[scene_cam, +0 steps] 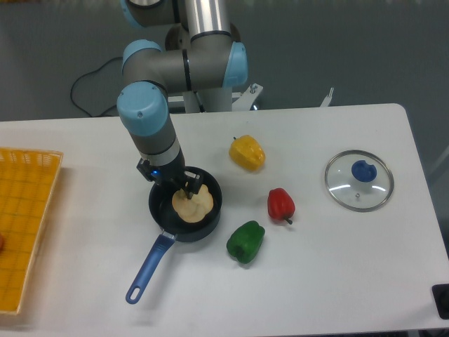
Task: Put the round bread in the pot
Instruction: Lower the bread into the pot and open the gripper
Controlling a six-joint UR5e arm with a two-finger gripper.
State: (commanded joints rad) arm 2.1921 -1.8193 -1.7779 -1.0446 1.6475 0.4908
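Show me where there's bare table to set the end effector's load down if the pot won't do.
Bare white table lies between the orange mesh tray and the dark blue-grey saucepan, and along the front edge right of the green bell pepper. It is crowded between the saucepan, yellow bell pepper, red bell pepper and round glass lid.

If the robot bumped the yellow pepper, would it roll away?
Probably only a wobble. The yellow pepper looks lumpy and lobed, not ball-round, so it would likely rock and stop. It looks smooth and shiny, so it might slide a bit on the table.
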